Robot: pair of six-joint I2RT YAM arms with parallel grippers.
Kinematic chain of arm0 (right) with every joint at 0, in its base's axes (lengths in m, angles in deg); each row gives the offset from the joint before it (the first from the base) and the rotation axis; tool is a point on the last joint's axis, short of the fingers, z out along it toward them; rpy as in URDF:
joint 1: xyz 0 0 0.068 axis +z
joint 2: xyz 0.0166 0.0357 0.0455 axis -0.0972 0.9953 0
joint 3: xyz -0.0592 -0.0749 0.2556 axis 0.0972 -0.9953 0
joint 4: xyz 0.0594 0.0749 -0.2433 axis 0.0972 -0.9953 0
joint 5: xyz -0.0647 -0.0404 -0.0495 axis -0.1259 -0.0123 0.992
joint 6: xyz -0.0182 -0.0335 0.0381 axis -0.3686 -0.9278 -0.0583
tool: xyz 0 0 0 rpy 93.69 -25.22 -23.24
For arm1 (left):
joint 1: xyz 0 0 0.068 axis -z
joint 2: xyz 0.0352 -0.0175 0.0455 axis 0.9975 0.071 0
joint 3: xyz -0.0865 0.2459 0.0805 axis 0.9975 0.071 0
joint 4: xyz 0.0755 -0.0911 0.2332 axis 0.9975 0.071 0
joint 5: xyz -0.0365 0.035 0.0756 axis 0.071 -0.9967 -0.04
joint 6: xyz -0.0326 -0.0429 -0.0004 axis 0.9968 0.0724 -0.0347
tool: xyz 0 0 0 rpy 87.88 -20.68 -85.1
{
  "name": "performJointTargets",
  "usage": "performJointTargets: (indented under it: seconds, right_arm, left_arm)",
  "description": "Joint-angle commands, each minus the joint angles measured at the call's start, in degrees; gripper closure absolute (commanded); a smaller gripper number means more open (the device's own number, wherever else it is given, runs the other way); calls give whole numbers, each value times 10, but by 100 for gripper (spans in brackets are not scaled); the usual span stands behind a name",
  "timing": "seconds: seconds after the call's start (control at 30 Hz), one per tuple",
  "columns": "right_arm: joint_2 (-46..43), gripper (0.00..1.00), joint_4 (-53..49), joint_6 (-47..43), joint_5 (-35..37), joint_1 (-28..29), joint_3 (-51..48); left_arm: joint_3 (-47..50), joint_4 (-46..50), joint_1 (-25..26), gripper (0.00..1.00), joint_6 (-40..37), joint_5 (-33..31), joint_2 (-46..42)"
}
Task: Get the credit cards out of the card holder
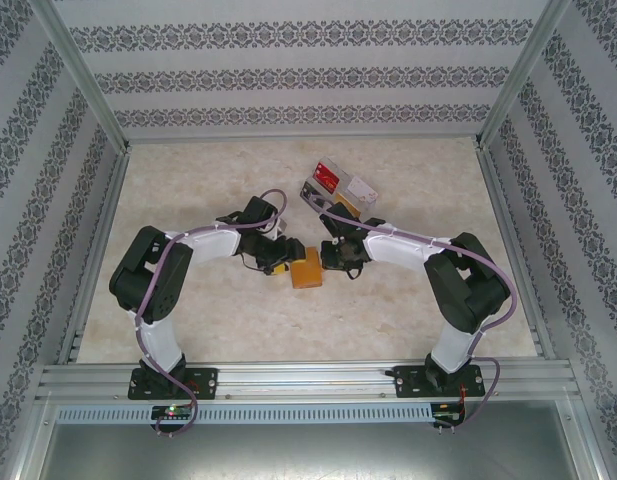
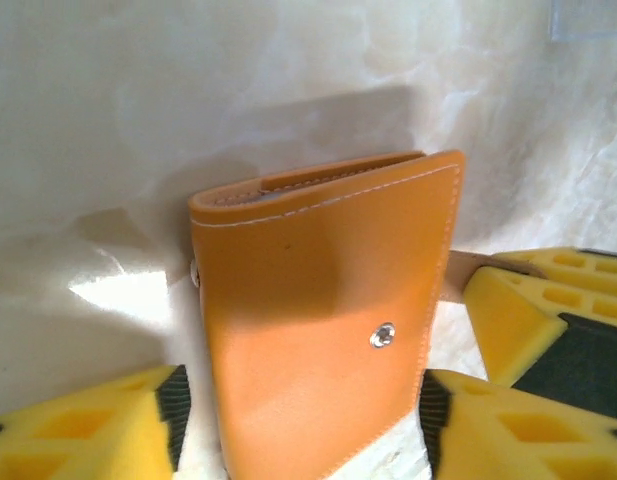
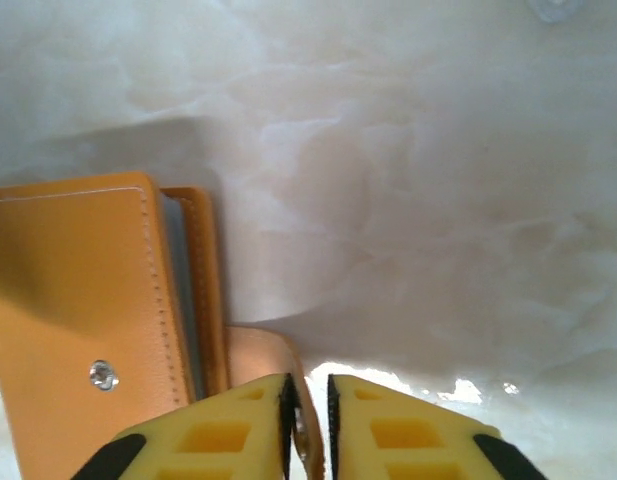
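The orange-tan card holder (image 1: 306,268) lies folded shut on the table between my two grippers. In the left wrist view the card holder (image 2: 328,300) sits between the spread yellow fingers (image 2: 98,425) of my left gripper (image 2: 298,425), which is open and straddles it, with a gap at the left pad. My right gripper (image 3: 308,425) is closing on the holder's little tab clasp (image 3: 273,350), pulled out to the side of the card holder (image 3: 78,300). A grey-blue inner edge (image 3: 178,290) shows between the covers. The credit cards are hidden inside.
A clear plastic tray (image 1: 340,192) with a red flat piece (image 1: 331,178) in it stands just behind the right arm. Patterned walls and metal rails close in the marble-look table (image 1: 218,190) on all sides.
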Motion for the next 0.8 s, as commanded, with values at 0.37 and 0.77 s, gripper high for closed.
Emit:
performJointTargets:
  seconds: [0.37, 0.77]
  right_arm:
    - [-71, 90, 15, -37, -23, -1, -2]
    - [-87, 90, 15, -30, -64, 70, 75]
  left_arm:
    - [8, 83, -88, 1, -43, -128, -140]
    - [92, 109, -152, 1, -42, -165, -280]
